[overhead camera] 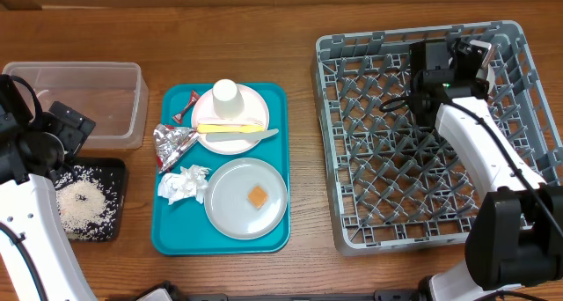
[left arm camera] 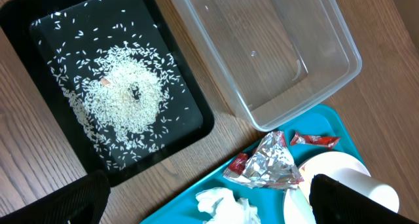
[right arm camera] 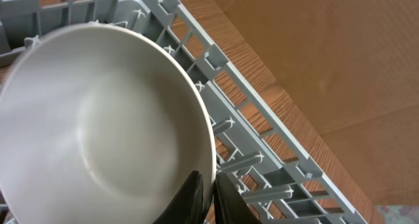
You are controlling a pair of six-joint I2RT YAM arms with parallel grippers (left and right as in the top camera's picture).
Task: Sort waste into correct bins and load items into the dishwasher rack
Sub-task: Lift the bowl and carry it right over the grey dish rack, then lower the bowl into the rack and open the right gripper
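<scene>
**One bowl pinched in my right hand, at the rack's far corner**

I count two plates on the teal tray (overhead camera: 169, 232). The pinkish-white plate (overhead camera: 251, 101) carries one small cup (overhead camera: 226, 91), one yellow utensil (overhead camera: 230, 127) and one pale utensil (overhead camera: 251, 137). The grey plate (overhead camera: 230, 209) carries one orange square (overhead camera: 257, 195). Beside them lie one crumpled foil (left arm camera: 270, 162), one napkin (overhead camera: 183, 184) and two red wrappers (left arm camera: 314, 140).

There are two bins. The clear tub (overhead camera: 88, 99) has nothing I can make out inside, and the black tray (left arm camera: 39, 27) holds scattered rice (left arm camera: 127, 96).

My right arm reaches across the rack (overhead camera: 387, 160) to its far right corner. There my right gripper (right arm camera: 207, 185) is clamped on the rim of the one white bowl (right arm camera: 105, 119), which sits tilted against the rack wall.

My left gripper (left arm camera: 206, 198) hangs over the gap between the black tray and the teal tray, fingers (left arm camera: 78, 201) spread wide, gripping nothing.
</scene>
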